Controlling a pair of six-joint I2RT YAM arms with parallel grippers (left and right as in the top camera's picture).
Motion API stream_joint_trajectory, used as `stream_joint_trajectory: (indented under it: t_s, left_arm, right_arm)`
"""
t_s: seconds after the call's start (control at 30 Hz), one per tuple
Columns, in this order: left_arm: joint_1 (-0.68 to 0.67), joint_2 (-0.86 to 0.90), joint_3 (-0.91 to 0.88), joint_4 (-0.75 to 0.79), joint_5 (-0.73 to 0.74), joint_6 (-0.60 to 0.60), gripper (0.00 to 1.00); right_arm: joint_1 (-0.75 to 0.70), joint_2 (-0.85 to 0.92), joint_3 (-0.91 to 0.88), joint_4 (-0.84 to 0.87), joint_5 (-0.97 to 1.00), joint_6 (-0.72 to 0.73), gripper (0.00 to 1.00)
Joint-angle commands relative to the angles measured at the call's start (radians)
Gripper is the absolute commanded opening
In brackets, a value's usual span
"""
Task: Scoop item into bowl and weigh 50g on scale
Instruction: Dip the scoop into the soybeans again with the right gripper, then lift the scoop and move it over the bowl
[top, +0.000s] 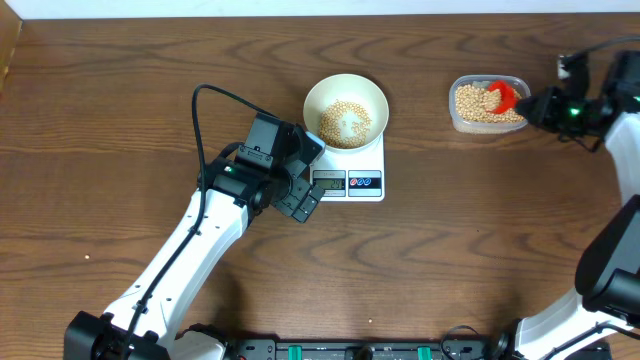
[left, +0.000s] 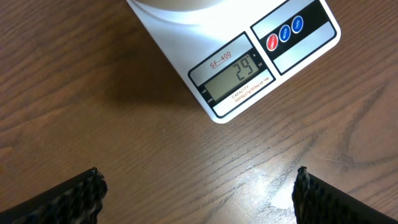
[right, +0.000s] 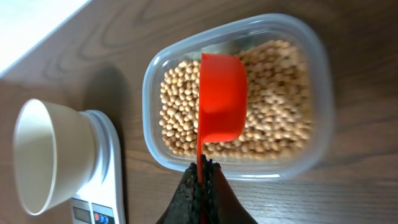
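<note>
STATUS partial: beans in bowl on scale, upper centre; display 29, below target | left gripper fingers apart | right gripper clamped on red scoop over tub | REMAINING: more scoops

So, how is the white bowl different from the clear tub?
The bowl is round and opaque white; the tub is a clear rounded rectangle. The bowl stands on the scale, the tub on the table. A red scoop is in the tub, none in the bowl. Both hold beans.
</note>
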Motion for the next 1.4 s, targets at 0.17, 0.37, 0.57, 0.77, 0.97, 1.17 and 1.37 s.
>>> stream_joint_trajectory:
  t_s: [0.17, 0.37, 0.57, 0.77, 0.97, 1.17, 1.37]
  left_arm:
    - [0.002, 0.0, -0.008, -0.003, 0.013, 0.01, 0.98]
    - [0.002, 0.0, -0.008, -0.003, 0.013, 0.01, 0.98]
    - [0.002, 0.0, -0.008, -0.003, 0.013, 0.01, 0.98]
    - [0.002, 0.0, -0.008, -0.003, 0.013, 0.01, 0.98]
    - [0.002, 0.0, -0.008, -0.003, 0.013, 0.01, 0.98]
    - [0.002, 0.0, -0.008, -0.003, 0.013, 0.01, 0.98]
    - [0.002, 0.0, -0.008, -0.003, 0.013, 0.01, 0.98]
  right_arm:
    - [-0.077, -0.003, -0.006, -0.004, -0.192, -0.013, 0.01]
    - [-0.13, -0.003, -0.006, -0.004, -0.338, -0.012, 0.01]
    - [-0.135, -0.003, -0.006, -0.001, -0.433, -0.012, 0.01]
    - [-0.069, -0.003, -0.006, 0.006, -0.459, -0.012, 0.01]
    - [0.05, -0.003, -0.006, 0.061, -0.489, 0.021, 0.01]
    - [0.156, -0.003, -0.006, 0.214, -0.547, 0.16, 0.01]
    - [0.282, -0.003, -0.005, 0.392, -0.555, 0.27, 0.01]
